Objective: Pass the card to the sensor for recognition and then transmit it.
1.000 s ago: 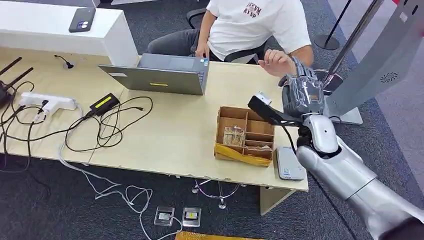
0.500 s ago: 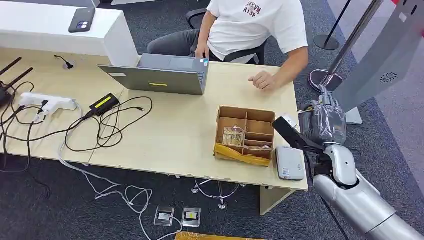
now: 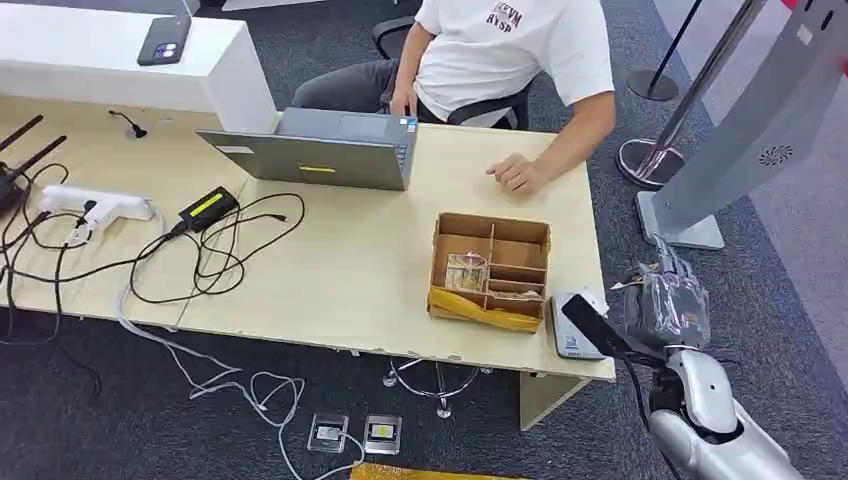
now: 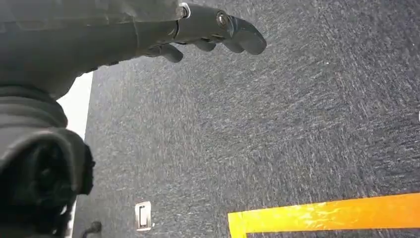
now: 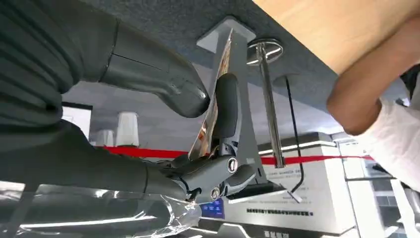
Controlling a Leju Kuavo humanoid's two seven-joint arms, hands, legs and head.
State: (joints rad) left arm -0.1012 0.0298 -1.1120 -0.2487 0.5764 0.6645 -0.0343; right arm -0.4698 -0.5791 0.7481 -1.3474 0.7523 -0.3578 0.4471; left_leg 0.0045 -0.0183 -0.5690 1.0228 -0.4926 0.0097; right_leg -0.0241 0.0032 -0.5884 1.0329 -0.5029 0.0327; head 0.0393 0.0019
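The right hand point(image 5: 198, 124) pinches the card point(image 5: 214, 106) edge-on between thumb and fingers, beside the desk corner just by the sensor point(image 3: 578, 328). The card looks thin, light, stiff and glossy, so likely slippery; a pinch on its flat faces near one edge suits it. The left hand point(image 4: 148, 34) hangs over carpet, fingers loosely extended, holding nothing.

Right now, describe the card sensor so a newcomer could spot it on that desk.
Start at the light wooden desk and go to its front corner nearest the robot's right hand. Beside the brown cardboard divider box lies a small flat pale-grey rounded pad, the sensor. It is the one smooth, closed grey slab there, while the box is open and compartmented.
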